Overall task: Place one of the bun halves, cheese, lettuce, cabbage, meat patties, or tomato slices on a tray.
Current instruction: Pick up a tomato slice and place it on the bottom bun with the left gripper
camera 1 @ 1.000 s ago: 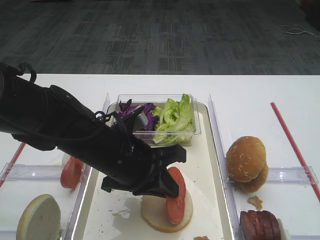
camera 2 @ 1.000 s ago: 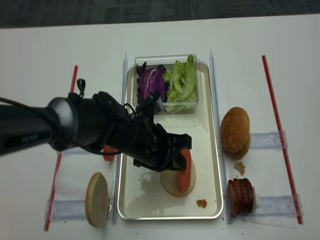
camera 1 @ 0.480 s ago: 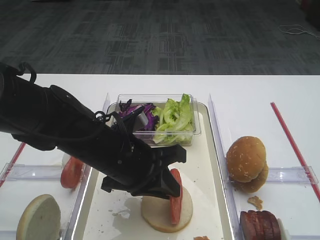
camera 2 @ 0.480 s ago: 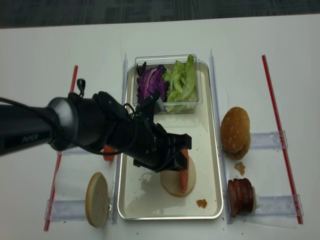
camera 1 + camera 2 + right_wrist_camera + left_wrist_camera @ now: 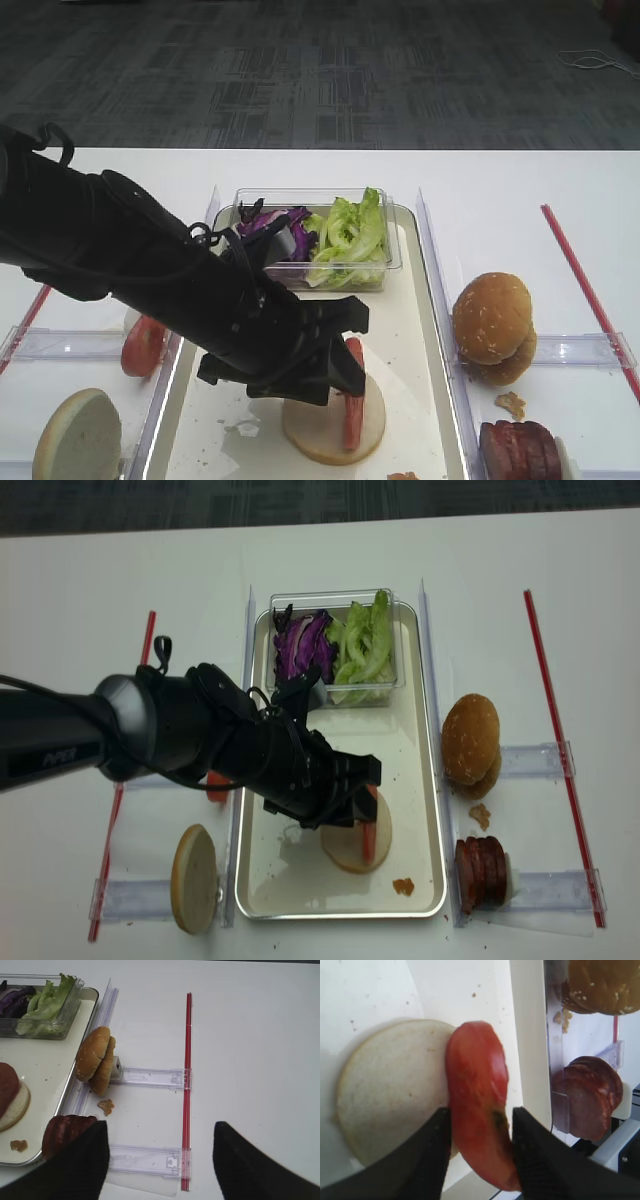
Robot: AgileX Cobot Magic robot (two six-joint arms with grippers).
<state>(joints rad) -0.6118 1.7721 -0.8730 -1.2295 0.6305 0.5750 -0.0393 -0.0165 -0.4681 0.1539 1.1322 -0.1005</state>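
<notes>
Red and glossy, the tomato slice [image 5: 479, 1100] stands on its edge on the cut face of the bun half [image 5: 390, 1090] on the tray [image 5: 410, 330], between the partly parted jaws of my left gripper [image 5: 481, 1152]; whether they press it, I cannot tell. I judge it soft, wet, slippery, best held lightly by its flat faces. My left wrist view shows this; the high views show the slice too.

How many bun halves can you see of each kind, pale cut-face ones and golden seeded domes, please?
Pale cut-face bun halves: 2
Golden seeded domes: 2
Total: 4
</notes>
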